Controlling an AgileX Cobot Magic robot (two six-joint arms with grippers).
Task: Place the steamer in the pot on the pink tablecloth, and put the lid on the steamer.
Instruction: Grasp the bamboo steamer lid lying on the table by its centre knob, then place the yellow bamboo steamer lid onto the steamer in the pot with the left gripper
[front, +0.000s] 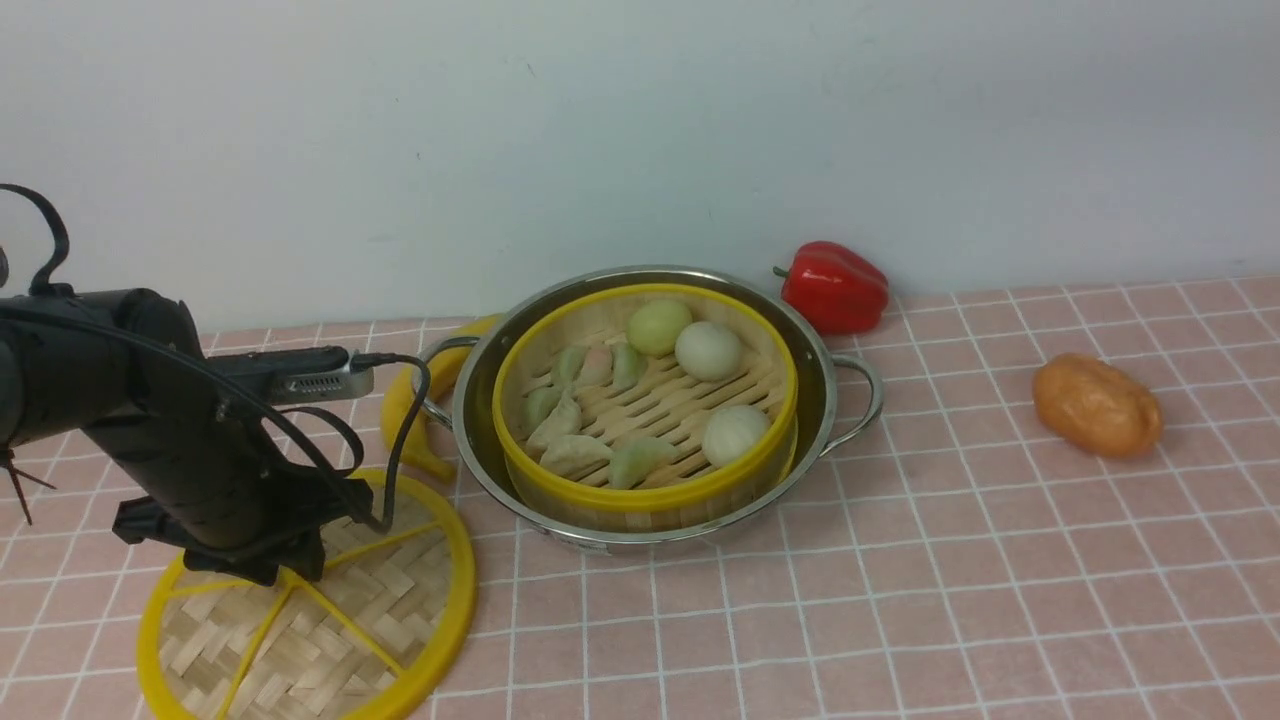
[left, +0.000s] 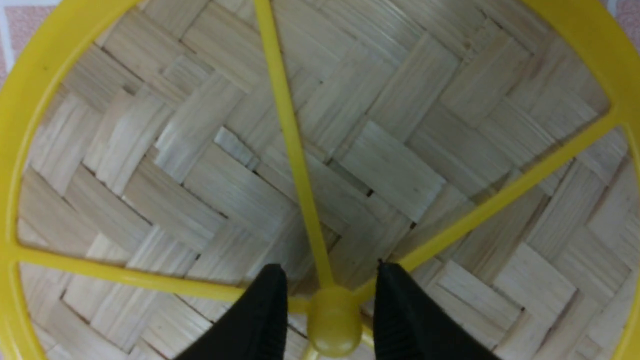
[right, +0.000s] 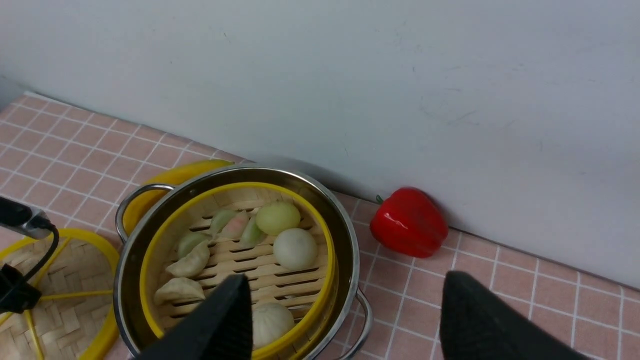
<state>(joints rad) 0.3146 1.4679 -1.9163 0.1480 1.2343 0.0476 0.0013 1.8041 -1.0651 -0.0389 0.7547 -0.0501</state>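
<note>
The flat round woven-bamboo lid (front: 330, 620) with its thick yellow rim and yellow spokes is lying on the pink grid-patterned tablecloth (front: 900, 600) at the lower left of the front view, with the robot's left arm standing directly over it. In the left wrist view, the left gripper (left: 329, 267) is pointing down at the lid's middle. Its black fingers (left: 270, 305) are standing spread, one on each side of the small yellow centre hub (left: 334, 320), with a sliver of weave showing between each finger and the hub, so they are not pinching anything.

The round bamboo steamer (front: 650, 497) with its yellow rim is already sitting inside the wide shiny steel pot (front: 815, 390) at the centre of the frame, carrying pale buns and dumplings (front: 708, 350). The pot is lying up and to the right of the lid, close by but not touching it. Being round, the lid is offering no long axis; the hub looks like the natural hold, and the left arm is plainly the nearer one.

The right gripper (right: 345, 279) is held high and back from the pot, outside the front view, with its fingers wide apart and empty.

A red pepper (front: 835, 287), an orange lump (front: 1097, 405) and a yellow banana (front: 415, 420) are resting elsewhere on the surface. No brand, label or writing is showing legibly.
</note>
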